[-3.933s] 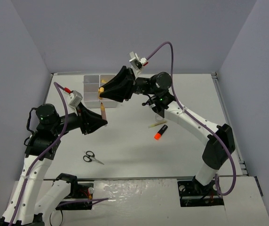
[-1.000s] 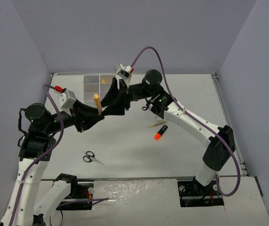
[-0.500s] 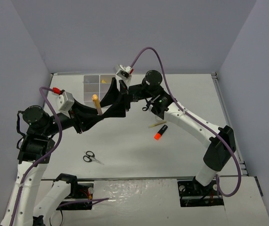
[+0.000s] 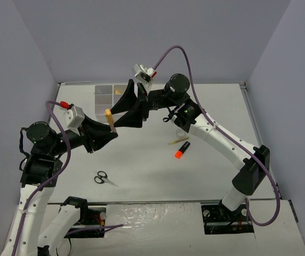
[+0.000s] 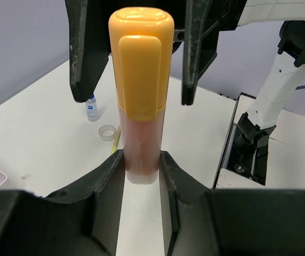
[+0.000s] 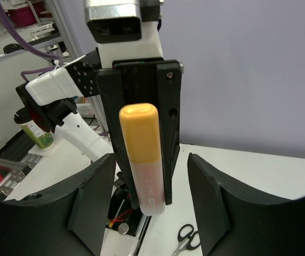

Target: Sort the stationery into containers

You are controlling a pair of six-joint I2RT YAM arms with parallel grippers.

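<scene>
Left wrist view: the yellow-capped marker (image 5: 141,80) is clamped at its clear end by the left gripper (image 5: 142,162) and held above the table (image 4: 206,160) near the containers (image 4: 105,96), while the right gripper (image 6: 151,160) is set with jaws apart on either side of the cap, clear of it.

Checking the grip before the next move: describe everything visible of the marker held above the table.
The marker is a plastic highlighter: glossy yellow-orange cap with a flat clip, cap on, and a translucent orange-pink barrel with faint print. Held above the table, it sticks out cap first from the left tool, which clamps its lower barrel. The right tool, open, flanks the cap without touching.
</scene>
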